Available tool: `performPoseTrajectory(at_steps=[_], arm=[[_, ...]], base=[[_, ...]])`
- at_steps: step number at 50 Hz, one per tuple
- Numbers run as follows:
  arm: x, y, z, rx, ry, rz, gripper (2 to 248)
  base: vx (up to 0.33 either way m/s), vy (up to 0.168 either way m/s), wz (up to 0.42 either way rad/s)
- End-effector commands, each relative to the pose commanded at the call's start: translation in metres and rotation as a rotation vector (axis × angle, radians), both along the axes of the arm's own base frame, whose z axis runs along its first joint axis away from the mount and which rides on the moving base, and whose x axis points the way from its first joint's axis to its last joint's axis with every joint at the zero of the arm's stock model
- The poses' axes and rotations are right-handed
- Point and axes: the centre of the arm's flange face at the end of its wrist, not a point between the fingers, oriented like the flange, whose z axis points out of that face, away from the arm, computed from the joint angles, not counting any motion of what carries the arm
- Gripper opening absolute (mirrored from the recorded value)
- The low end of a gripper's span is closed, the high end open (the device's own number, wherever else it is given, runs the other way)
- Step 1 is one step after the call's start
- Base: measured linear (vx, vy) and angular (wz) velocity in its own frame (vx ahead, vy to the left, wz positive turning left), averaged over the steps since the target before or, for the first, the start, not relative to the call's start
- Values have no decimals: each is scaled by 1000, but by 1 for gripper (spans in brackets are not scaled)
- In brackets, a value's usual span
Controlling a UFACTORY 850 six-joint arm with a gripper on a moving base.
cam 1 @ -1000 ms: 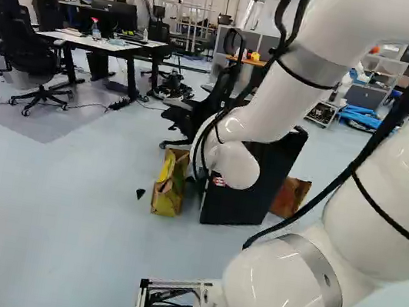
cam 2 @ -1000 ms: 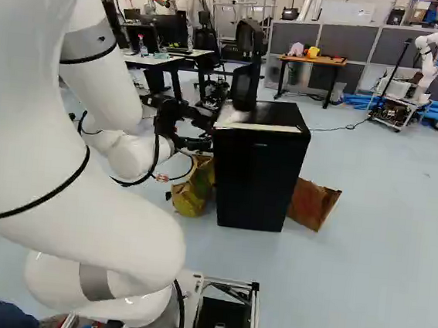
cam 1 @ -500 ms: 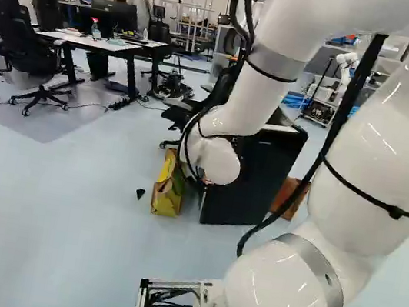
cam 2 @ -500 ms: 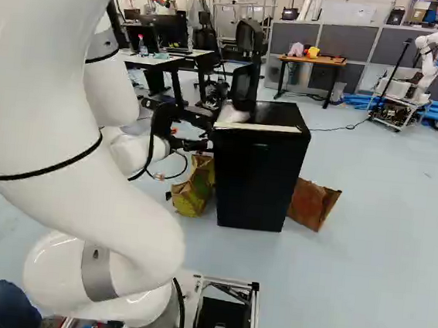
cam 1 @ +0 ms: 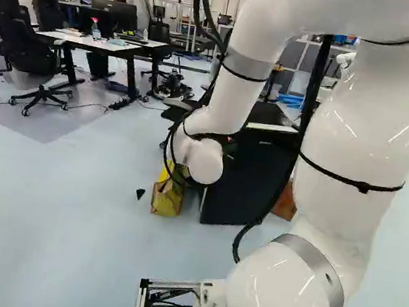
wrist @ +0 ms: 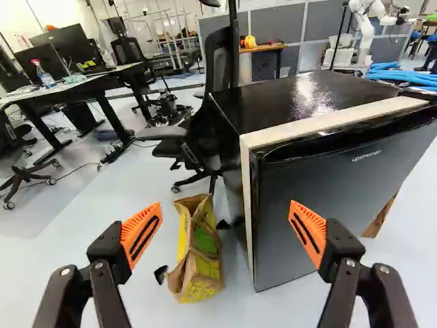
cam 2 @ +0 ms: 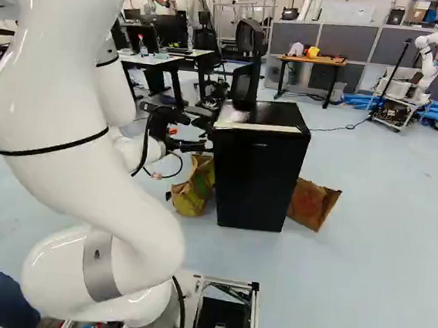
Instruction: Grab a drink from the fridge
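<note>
My gripper [cam 2: 194, 145] is at the left edge of the fridge in the right base view. The black fridge [cam 2: 257, 175] stands upright on the floor, its door shut and a pale strip running along the door's edge. From the wrist, the gripper [wrist: 226, 219] stands open with wide-spread orange-padded fingers and nothing held. One finger overlaps the front of the fridge [wrist: 328, 205] in that view; whether they touch I cannot tell. No drink shows; the inside of the fridge is hidden.
A brown and yellow paper bag [wrist: 198, 253] stands beside the fridge, another brown bag [cam 2: 312, 204] on its other side. An office chair [wrist: 205, 102] is behind it. Desks [cam 1: 101, 45] stand farther back, another robot [cam 2: 430, 64] at the far right.
The forearm and wrist have swung leftward in the left base view, uncovering more of the fridge. The gripper stays close to the fridge's edge. The base and fridge have not moved.
</note>
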Motion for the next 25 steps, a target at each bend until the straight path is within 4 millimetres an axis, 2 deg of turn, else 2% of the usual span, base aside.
performPoseTrajectory(at_steps=[25], arm=[[9,6,-19,-46,-45,-91,247]], base=[[0,0,0]])
